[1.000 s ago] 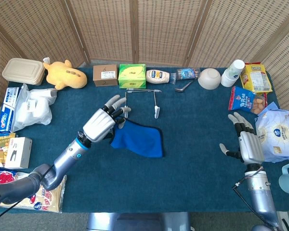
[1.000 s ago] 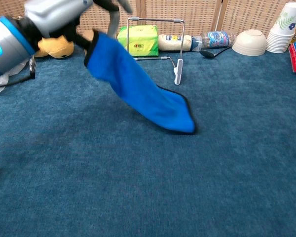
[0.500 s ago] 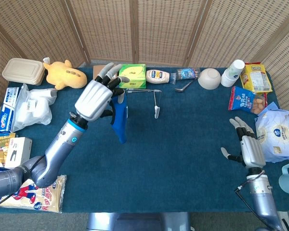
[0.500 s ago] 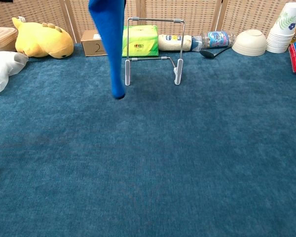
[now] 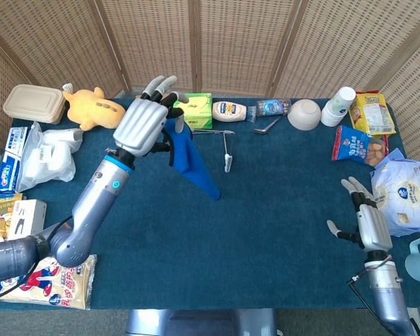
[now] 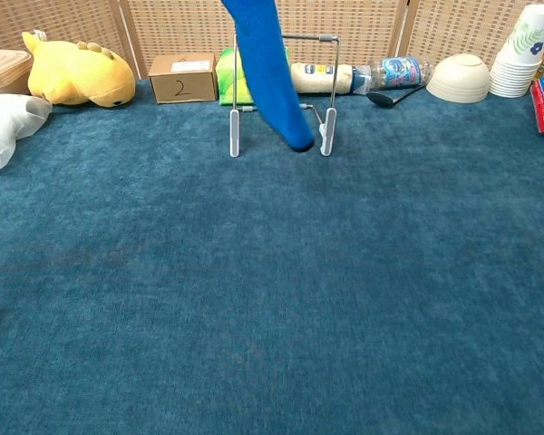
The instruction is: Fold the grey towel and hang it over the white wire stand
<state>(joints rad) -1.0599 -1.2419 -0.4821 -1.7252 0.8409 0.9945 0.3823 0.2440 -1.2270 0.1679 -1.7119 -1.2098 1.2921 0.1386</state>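
Observation:
The towel (image 5: 194,162) is bright blue, folded into a narrow strip, and hangs in the air from my left hand (image 5: 145,124), which pinches its upper end. In the chest view the towel (image 6: 270,72) dangles in front of the white wire stand (image 6: 325,136), its lower tip swung right, level with the stand's feet; the hand is out of that view. The stand (image 5: 226,148) rests upright on the blue cloth just right of the towel. My right hand (image 5: 367,222) hovers open near the table's right front, far from both.
Along the back edge sit a yellow plush (image 5: 92,108), a cardboard box (image 6: 182,78), a green box (image 5: 196,106), a mayonnaise bottle (image 5: 229,110), a bowl (image 5: 304,114) and paper cups (image 5: 338,106). Bags and packets line both sides.
My left hand has lifted the towel off the table and carried it up and toward the back of the table; the hanging end now swings right. The right hand has drifted slightly lower.

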